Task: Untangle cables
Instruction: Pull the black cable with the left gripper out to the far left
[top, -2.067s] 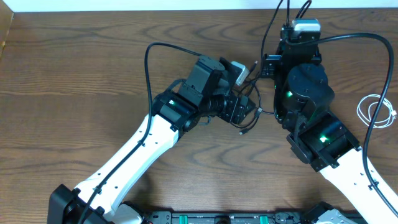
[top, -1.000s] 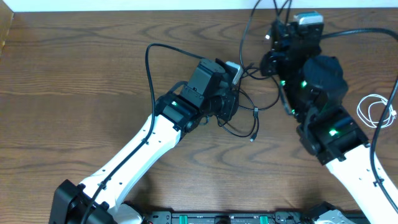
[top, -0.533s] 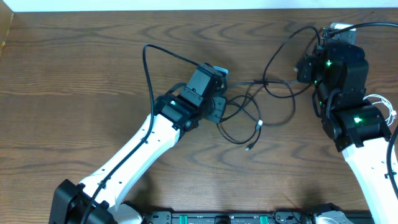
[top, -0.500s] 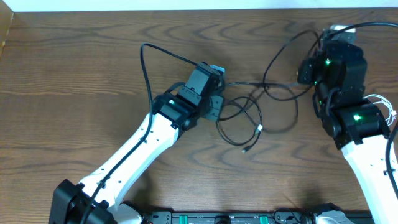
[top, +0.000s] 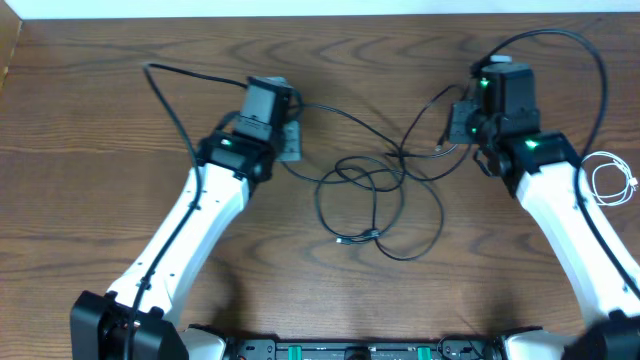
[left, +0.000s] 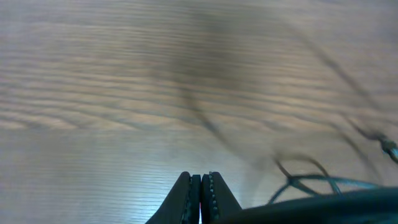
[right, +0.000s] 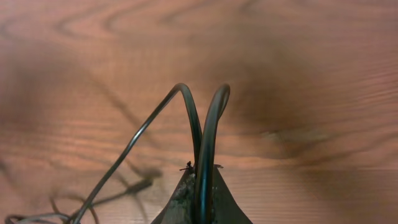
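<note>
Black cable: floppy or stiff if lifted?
Likely floppy: the black cable lies in loose, uneven loops. Probably light, being thin. It arches out of the right end effector, so some springiness seems likely.

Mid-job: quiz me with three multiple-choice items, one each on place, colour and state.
1. Where is the white cable? A) beside the right arm B) under the left arm C) table centre
2. Colour of the cable strung between left gripper and right gripper? A) white B) black C) red
3. The right gripper is: A) wide open B) shut on the black cable C) shut on nothing
1A: it lies coiled at the right edge. 2B: overhead, a black strand spans them. 3B: the wrist view shows it clamped.
</note>
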